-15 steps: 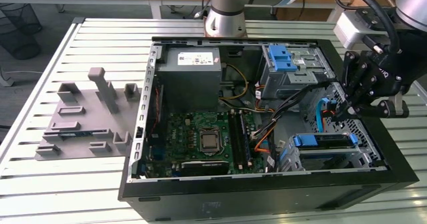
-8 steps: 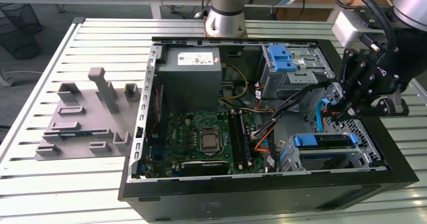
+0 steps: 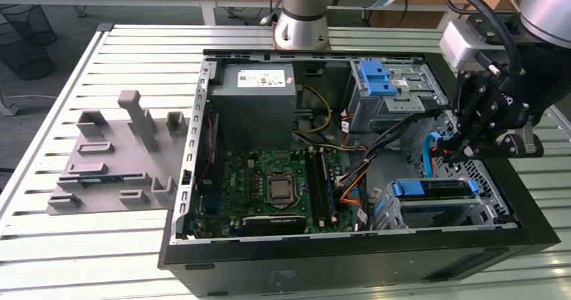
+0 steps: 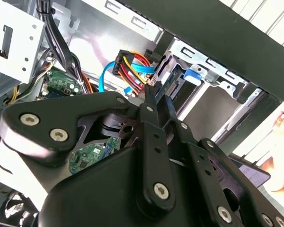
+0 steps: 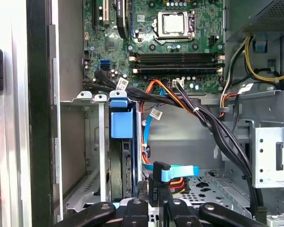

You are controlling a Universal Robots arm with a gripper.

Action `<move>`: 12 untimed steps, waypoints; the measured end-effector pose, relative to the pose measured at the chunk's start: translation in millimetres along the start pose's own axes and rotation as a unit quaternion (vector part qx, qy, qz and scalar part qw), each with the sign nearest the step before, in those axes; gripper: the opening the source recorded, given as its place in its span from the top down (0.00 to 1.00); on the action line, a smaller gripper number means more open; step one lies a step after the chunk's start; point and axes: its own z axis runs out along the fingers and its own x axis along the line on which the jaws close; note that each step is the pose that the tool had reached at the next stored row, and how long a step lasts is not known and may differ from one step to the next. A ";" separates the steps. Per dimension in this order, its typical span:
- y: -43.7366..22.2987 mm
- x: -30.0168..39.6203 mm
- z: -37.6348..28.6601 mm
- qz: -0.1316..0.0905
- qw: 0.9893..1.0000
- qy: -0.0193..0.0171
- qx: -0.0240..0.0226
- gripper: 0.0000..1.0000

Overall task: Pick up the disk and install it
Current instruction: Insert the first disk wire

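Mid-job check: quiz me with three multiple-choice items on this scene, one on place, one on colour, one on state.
1. In the exterior view, the hand hangs over: A the grey fixture; B the drive cage; C the power supply.
2. The flat data cable is: A blue; B green; C white.
3. The CPU socket is: A under a cooler; B bare; C cabled over.

B, it sits at that view's right, above the cage; A, blue in the first wrist view; B, its metal lid shows.

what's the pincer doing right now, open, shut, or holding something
Pincer: shut on the cable connector beside the blue-framed disk sitting in the drive cage, inside the computer case.
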 end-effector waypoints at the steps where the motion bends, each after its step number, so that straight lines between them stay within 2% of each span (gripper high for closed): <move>1: 1.1 0.0 0.4 0.000 1.000 0.000 0.002 0.76; 6: 2.5 0.1 2.4 0.000 1.000 0.000 0.008 0.76; 12: 2.7 0.1 4.2 0.000 1.000 0.000 0.011 0.78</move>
